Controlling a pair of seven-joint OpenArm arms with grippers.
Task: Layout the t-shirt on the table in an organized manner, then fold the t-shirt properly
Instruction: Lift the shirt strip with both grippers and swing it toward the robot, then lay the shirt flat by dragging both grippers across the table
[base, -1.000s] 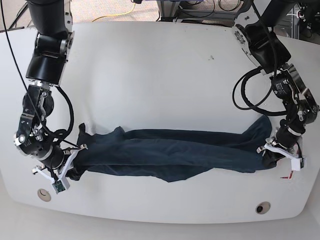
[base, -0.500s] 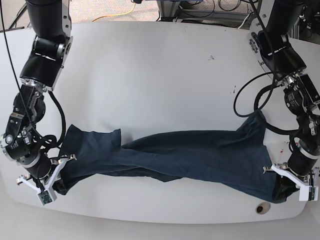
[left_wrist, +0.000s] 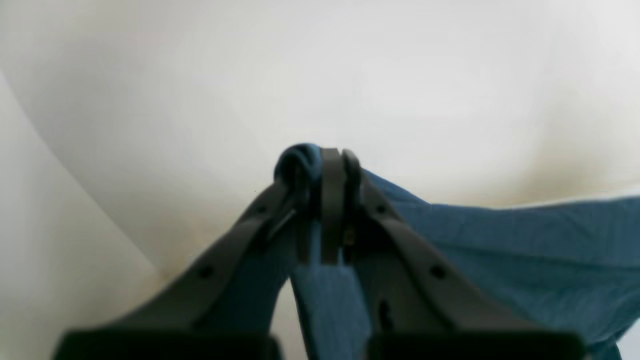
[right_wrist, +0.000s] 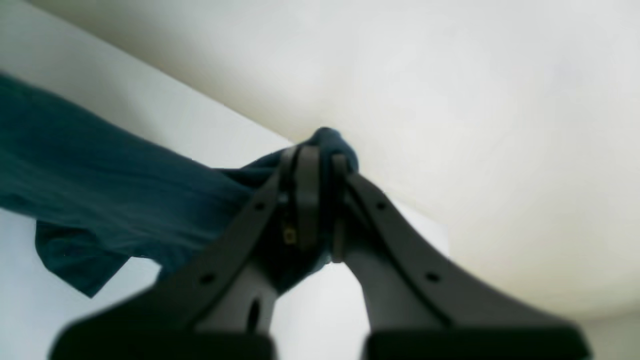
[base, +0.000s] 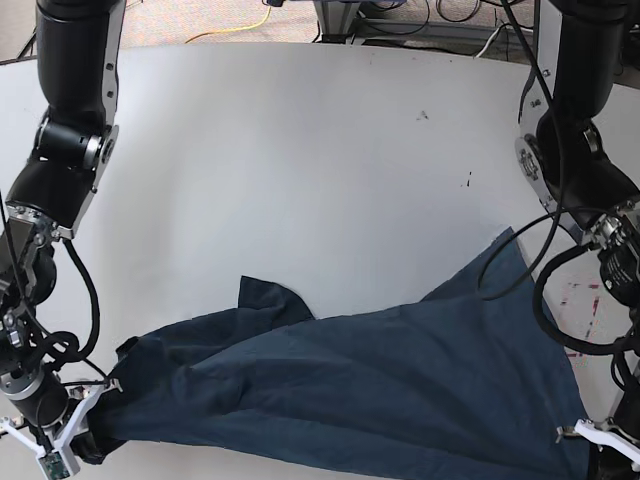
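Observation:
The dark navy-teal t-shirt (base: 380, 385) hangs spread wide between my grippers over the white table (base: 300, 150), with one corner pointing up at the right and a small fold at the left. My right gripper (base: 92, 442), at the base view's lower left, is shut on the shirt's left end. The right wrist view shows its tips (right_wrist: 315, 155) pinching bunched cloth (right_wrist: 125, 200). My left gripper (base: 592, 437), at the lower right and partly cut off by the frame, is shut on the shirt's right end. The left wrist view shows its tips (left_wrist: 322, 165) clamped on cloth (left_wrist: 500, 250).
A red dashed mark (base: 585, 295) sits near the table's right edge, beside my left arm. Small dark specks (base: 423, 115) dot the far right of the tabletop. Cables and equipment (base: 400, 15) lie beyond the far edge.
Both grippers have pulled toward the near edge, lifting the shirt with them. The shirt has gone from a narrow stretched band to a broad spread sheet.

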